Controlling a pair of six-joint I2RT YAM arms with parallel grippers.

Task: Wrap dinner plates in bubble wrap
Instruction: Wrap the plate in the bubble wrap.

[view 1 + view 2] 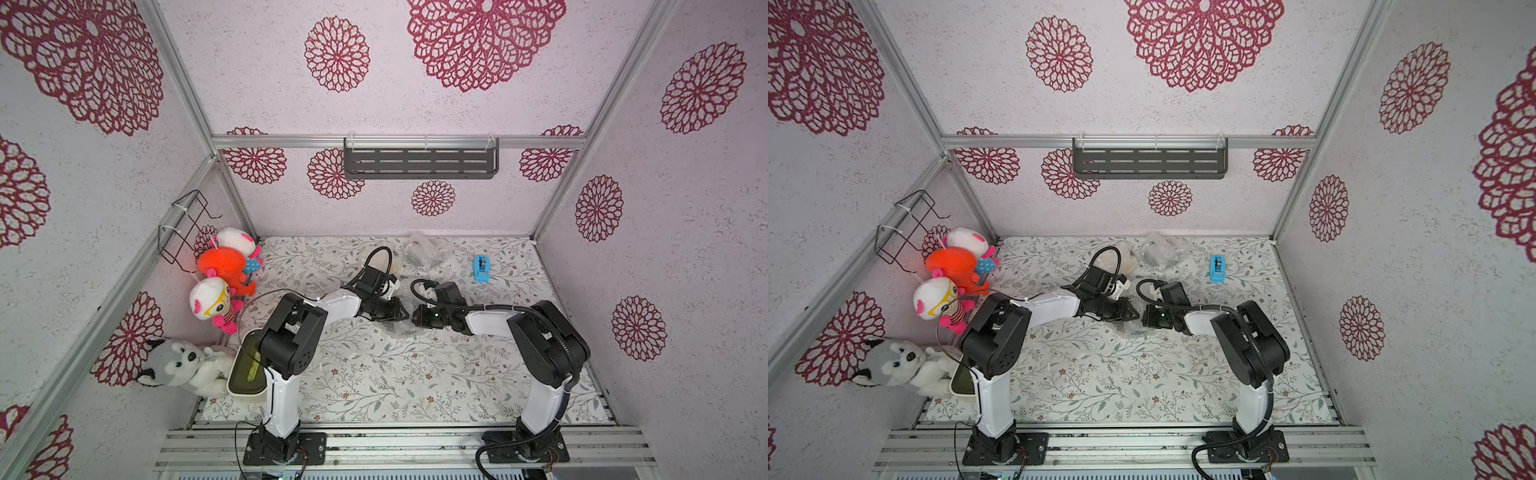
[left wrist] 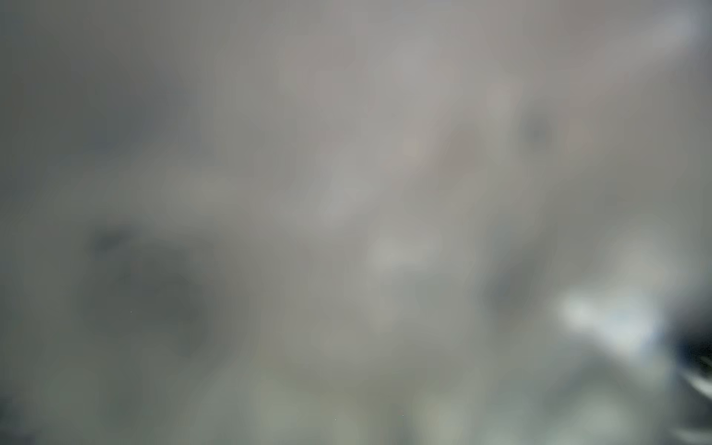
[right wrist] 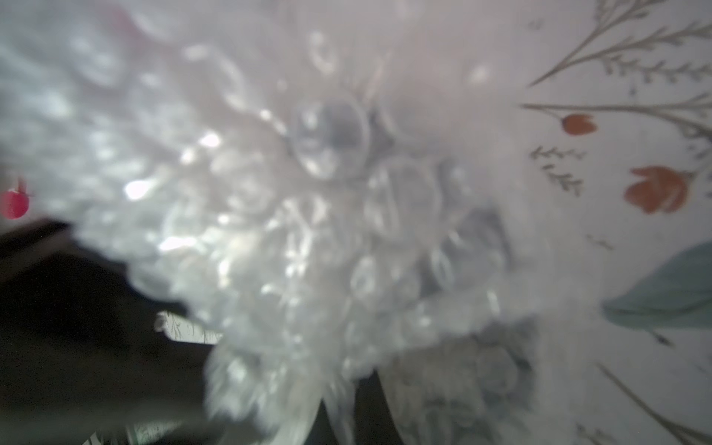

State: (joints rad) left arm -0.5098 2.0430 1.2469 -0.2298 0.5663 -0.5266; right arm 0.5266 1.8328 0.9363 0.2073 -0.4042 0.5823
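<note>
Along the left wall hang four soft toys: a grey husky plush (image 1: 178,365), a doll with yellow glasses (image 1: 212,305), an orange plush (image 1: 222,266) and a pink-and-white plush. Just beside the husky, at the table's left edge, sits a cream tub (image 1: 245,388) with a dark olive inside, partly covered by the left arm (image 1: 291,332).

That arm reaches toward the middle of the floral table (image 1: 374,386). The left gripper (image 1: 400,313) hangs low over a crumpled patch of bubble wrap (image 1: 392,330). Its wrist view is pure blur, so I cannot tell how its jaws stand. Which plate lies under this wrap is hidden.

Facing it, almost tip to tip, is the right gripper (image 1: 416,318). Its jaws are together, pinching a bunch of the bubble wrap that fills its wrist view (image 3: 269,231).

Against the back wall lie two more wrapped bundles: a cream plate (image 1: 1127,259) and, just right of it, a black plate (image 1: 415,255). Further right stands a blue tape dispenser (image 1: 481,269), well apart from both grippers.
</note>
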